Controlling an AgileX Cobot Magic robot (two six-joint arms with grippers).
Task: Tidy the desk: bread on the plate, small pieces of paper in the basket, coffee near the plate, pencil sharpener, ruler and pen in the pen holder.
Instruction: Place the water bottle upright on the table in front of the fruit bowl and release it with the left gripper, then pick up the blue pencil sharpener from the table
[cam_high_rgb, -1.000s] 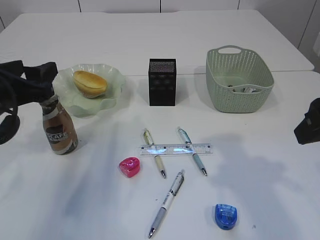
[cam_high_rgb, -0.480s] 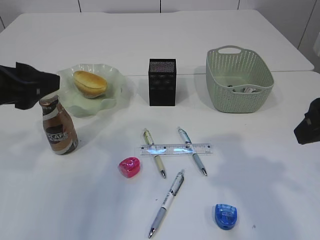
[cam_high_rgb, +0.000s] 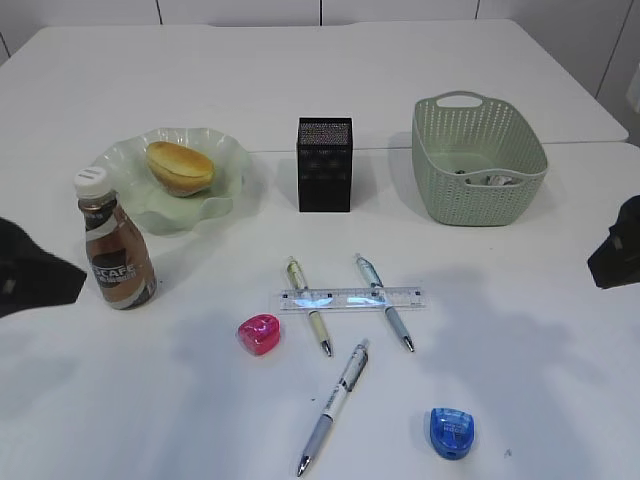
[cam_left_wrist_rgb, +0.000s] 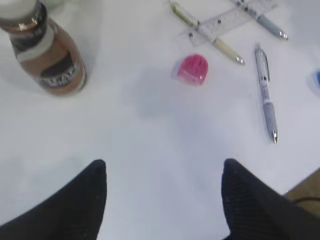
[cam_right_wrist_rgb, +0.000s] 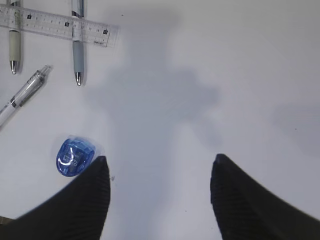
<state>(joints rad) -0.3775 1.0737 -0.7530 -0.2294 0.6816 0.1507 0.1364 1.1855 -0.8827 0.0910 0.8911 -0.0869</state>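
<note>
now that the left pincer (cam_left_wrist_rgb: 162, 200) has let go of the coffee (cam_high_rgb: 116, 250) and pulled back low to the left edge, the bottle stands on its own on the bench (cam_high_rgb: 520, 380), upright, just beside the plate (cam_high_rgb: 225, 195) where the bread (cam_high_rgb: 180, 167) already sits. that looks like two jobs done, and paper scraps show inside the basket (cam_high_rgb: 478, 195) too. the left pincer hangs spread and empty, jaws wide, the coffee up to its left and the pink sharpener (cam_high_rgb: 259, 333) ahead of it, apart from both.

moving across: the pen holder (cam_high_rgb: 324, 165) stands between plate and basket, nothing seen in it yet. in front of it the ruler (cam_high_rgb: 350, 298) lies across two pens (cam_high_rgb: 307, 304), a third pen (cam_high_rgb: 333, 407) lies nearer, unattached. further right the blue sharpener (cam_high_rgb: 451, 432) sits alone.

over on the right, the right pincer (cam_right_wrist_rgb: 157, 200) waits spread and empty as well, parked at the bench's edge; the blue sharpener is just off its left finger (cam_right_wrist_rgb: 80, 200), not touching. i'd guess stationery comes next, six pieces to go.
</note>
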